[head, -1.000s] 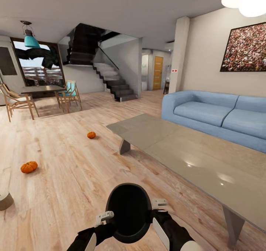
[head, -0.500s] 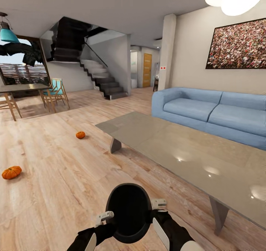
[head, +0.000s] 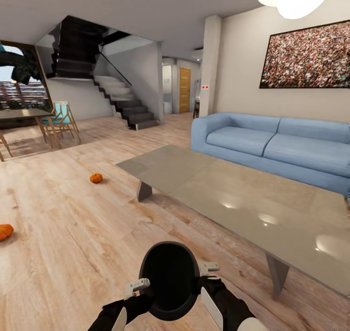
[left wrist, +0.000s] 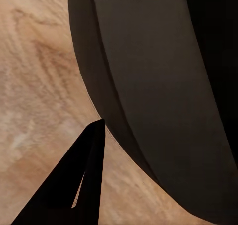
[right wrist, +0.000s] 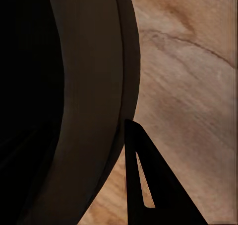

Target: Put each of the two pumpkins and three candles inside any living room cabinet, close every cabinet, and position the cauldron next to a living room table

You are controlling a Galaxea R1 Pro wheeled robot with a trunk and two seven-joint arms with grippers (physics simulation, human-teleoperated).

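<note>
I hold the black cauldron low in front of me over the plank floor, its mouth facing the head camera. My left gripper and right gripper clamp its rim from either side. Each wrist view shows the cauldron's dark wall with one finger outside it; the other finger is hidden. The long grey table stands just ahead to my right. One pumpkin lies on the floor left of the table's far end. Another pumpkin sits at the left edge.
A blue sofa stands behind the table against the right wall. Far left are a dining table and chairs, with stairs beyond. Open plank floor lies to my left and ahead.
The head view has swung to the right, so the pumpkins, table and sofa slid left in the picture. The cauldron and both grippers keep the same place in the view.
</note>
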